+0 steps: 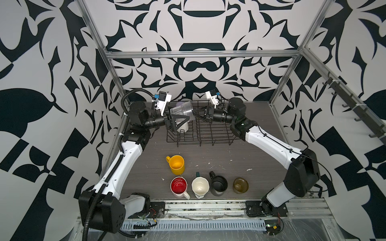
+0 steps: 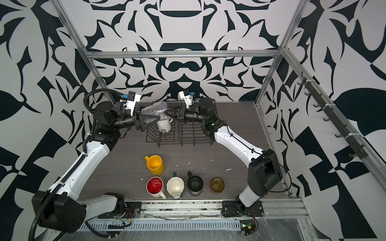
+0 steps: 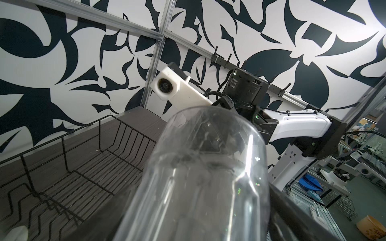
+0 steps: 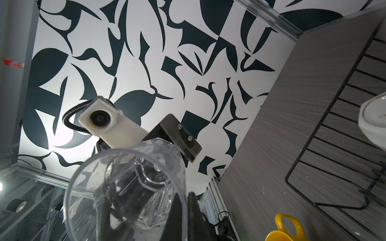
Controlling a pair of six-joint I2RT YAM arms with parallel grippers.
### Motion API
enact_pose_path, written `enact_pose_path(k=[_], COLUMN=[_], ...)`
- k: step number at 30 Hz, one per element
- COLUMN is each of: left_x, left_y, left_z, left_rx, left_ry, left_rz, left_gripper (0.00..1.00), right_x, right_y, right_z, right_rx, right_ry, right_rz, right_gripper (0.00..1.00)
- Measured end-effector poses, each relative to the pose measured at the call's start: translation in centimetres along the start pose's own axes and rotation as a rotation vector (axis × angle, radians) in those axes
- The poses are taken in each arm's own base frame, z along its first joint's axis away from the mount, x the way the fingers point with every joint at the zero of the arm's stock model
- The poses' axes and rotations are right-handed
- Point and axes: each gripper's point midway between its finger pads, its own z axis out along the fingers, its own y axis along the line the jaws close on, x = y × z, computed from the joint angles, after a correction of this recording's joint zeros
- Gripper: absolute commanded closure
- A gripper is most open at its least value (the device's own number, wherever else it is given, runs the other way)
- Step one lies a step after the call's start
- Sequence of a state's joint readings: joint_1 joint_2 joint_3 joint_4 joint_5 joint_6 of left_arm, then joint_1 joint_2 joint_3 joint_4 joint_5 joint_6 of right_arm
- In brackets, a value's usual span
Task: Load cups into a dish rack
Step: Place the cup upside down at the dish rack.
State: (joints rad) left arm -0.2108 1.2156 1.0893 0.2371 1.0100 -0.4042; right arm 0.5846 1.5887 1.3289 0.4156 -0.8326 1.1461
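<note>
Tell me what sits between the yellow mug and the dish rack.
Nothing: between the yellow mug and the dish rack the table is bare, as seen in both top views.

The dish rack (image 1: 208, 133) sits at 12 o'clock on the desk (image 1: 261, 158). A mug (image 1: 182, 126) stands in its 9 o'clock end. Over that end a glass (image 1: 179, 110) lies tilted, between the left claw (image 1: 186, 115) at its 9 o'clock and the right claw (image 1: 194, 114) at its 3 o'clock. At 6 o'clock, near the desk's front edge, a row of four cups (image 1: 200, 186) runs from 9 to 3 o'clock. A lone mug (image 1: 177, 164) stands just behind the row's 9 o'clock end, between row and rack.
</note>
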Motion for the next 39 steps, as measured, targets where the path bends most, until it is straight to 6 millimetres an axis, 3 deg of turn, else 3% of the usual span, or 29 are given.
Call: enact_pose_path(k=[7, 14, 33, 35, 39], left_x=[-0.5, -0.9, -0.9, -0.7, -0.3], left_y=[-0.1, -0.5, -0.2, 0.0, 0.2], left_z=[0.0, 0.0, 0.0, -0.1, 0.0], left_rx=[0.002, 0.015, 0.003, -0.014, -0.034], left_ry=[-0.016, -0.029, -0.028, -0.025, -0.014], left_rz=[0.022, 0.037, 0.018, 0.01, -0.004], left_gripper=[0.06, 0.14, 0.98, 1.0, 1.0], right_x=[0.0, 0.0, 0.1, 0.1, 0.4], right_y=[0.2, 0.5, -0.2, -0.5, -0.9], right_z=[0.1, 0.3, 0.7, 0.7, 0.6], right_rx=[-0.015, -0.026, -0.025, -0.011, 0.017], right_ry=[-0.01, -0.019, -0.012, -0.011, -0.008], right_rz=[0.012, 0.022, 0.044, 0.039, 0.028], right_gripper=[1.0, 1.0, 1.0, 0.99, 0.85])
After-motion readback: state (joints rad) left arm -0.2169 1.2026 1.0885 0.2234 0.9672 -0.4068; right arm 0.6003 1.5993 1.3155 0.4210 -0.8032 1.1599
